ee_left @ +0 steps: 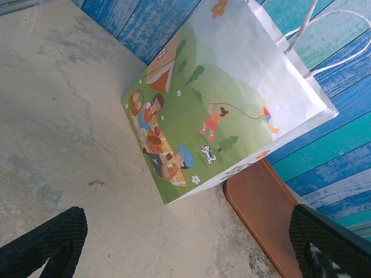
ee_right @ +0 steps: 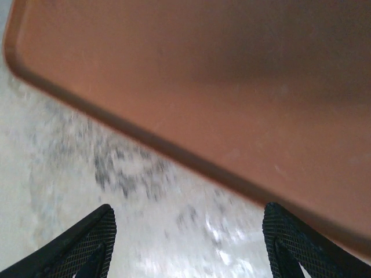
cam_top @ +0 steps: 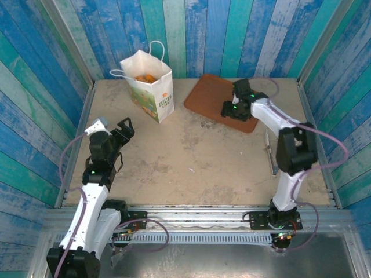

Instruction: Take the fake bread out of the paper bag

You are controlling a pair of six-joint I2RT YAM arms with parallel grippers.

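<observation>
Black tips of the left jaws sit closest to us in the left wrist view, one in the lower left corner and one in the lower right corner. They stand wide apart, with bare desk (ee_left: 58, 116) between them. Past them, in the middle of that view, we see the paper bag (ee_left: 232, 98). Its wide side has a green picture of people at a picnic and a child flying a kite. A brown tray (ee_left: 261, 214) peeks out just beside the bag's corner, low and right of the middle.

From the top camera we see the left arm (cam_top: 95, 174) at the lower left. Its jaws point up toward the bag and are well apart from it. The bag stands upright in the upper left of the desk, close to the blue plank wall (cam_top: 232, 35). Its top is open, and the fake bread (cam_top: 145, 77) shows inside as small orange-brown lumps. We cannot tell the pieces apart.

The right arm (cam_top: 290, 150) reaches up to the tray at the upper right. The right jaws hang over the tray's edge. They are wide apart too, one tip in each lower corner of the right wrist view.
</observation>
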